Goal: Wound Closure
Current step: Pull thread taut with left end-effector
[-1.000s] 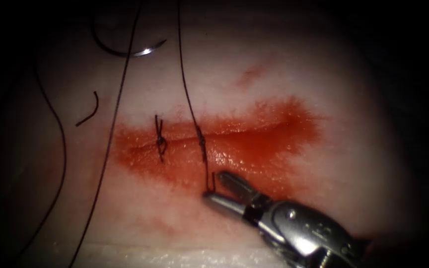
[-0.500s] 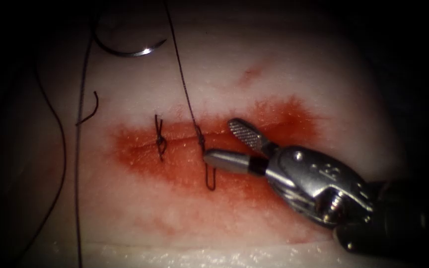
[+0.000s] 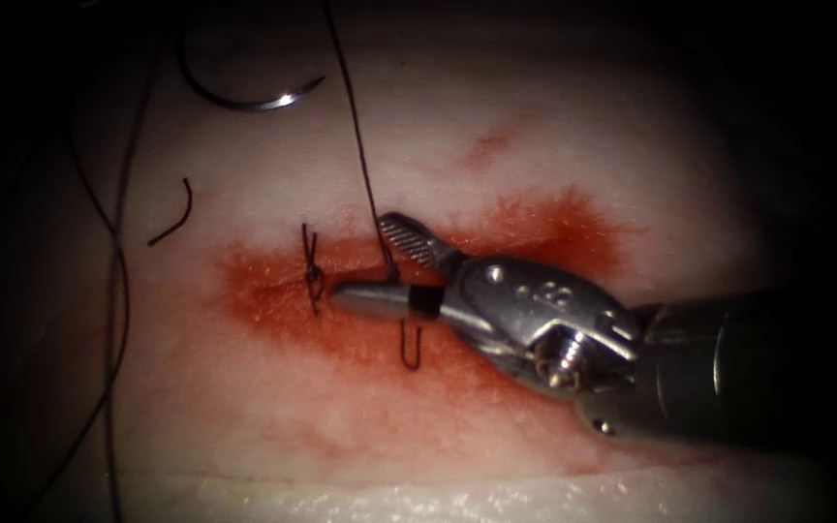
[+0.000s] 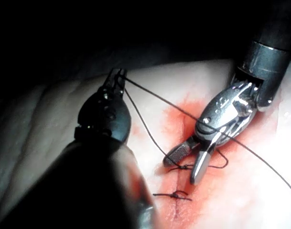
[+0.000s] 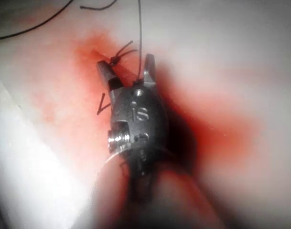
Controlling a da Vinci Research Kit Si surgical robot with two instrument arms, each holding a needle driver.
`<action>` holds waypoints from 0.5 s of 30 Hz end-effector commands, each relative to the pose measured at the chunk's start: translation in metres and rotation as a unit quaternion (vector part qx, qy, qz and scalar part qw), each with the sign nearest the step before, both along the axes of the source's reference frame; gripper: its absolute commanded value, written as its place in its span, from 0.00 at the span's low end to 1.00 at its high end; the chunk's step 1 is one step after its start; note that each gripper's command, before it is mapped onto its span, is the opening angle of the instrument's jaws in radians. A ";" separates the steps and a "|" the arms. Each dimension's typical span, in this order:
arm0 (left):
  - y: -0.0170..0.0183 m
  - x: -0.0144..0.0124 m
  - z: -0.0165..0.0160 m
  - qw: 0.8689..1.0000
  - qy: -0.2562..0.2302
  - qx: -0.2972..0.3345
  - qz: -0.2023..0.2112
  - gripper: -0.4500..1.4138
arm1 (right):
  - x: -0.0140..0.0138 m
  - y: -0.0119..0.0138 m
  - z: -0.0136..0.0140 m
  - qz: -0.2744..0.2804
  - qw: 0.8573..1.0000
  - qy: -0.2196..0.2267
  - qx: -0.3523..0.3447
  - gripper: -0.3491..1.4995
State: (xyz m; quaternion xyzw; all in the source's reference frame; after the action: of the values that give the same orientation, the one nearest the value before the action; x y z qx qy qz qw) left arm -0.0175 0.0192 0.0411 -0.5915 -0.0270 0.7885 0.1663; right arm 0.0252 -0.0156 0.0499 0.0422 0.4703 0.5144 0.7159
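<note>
My right claw (image 3: 372, 263) is shiny steel: ridged jaws, stamped numbers, one screw, dark shaft; my left claw (image 4: 117, 78) is black.

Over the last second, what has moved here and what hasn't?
The right tool moved from below the cut up and leftward, its open jaws now straddling the thread at the second knot. The left tool holds that thread. The needle, the first knot and the cut thread end stayed put.

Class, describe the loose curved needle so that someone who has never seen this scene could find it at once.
Start at the red-stained cut across the tissue, then look above its left end. There the needle lies free on pale tissue, held by neither tool. Unlike the dark thread and the short cut end of thread nearby, it is a smooth arc with a bright metallic glint.
</note>
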 end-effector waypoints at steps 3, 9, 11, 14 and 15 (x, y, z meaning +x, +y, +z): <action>0.0002 -0.0005 0.0003 1.000 -0.002 -0.002 0.001 0.00 | 0.0014 0.0001 0.0005 -0.010 1.000 -0.007 -0.016 0.84; -0.0004 -0.0007 -0.0002 1.000 -0.003 -0.002 0.002 0.00 | 0.0024 0.0010 0.0006 -0.001 0.999 -0.007 -0.034 0.84; -0.0005 -0.0008 -0.0004 1.000 -0.004 -0.002 0.002 0.00 | 0.0025 0.0013 0.0005 0.000 0.999 -0.008 -0.041 0.84; -0.0008 -0.0008 -0.0007 1.000 -0.004 -0.002 0.003 0.00 | 0.0028 0.0020 0.0006 0.003 0.999 -0.010 -0.048 0.83; -0.0009 -0.0008 -0.0008 1.000 -0.005 -0.002 0.003 0.00 | 0.0028 0.0021 0.0007 0.003 0.999 -0.010 -0.047 0.82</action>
State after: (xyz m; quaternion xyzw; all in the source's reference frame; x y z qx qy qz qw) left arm -0.0178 0.0179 0.0398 -0.5965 -0.0291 0.7855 0.1621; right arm 0.0273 -0.0133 0.0501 0.0005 0.4863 0.4946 0.7203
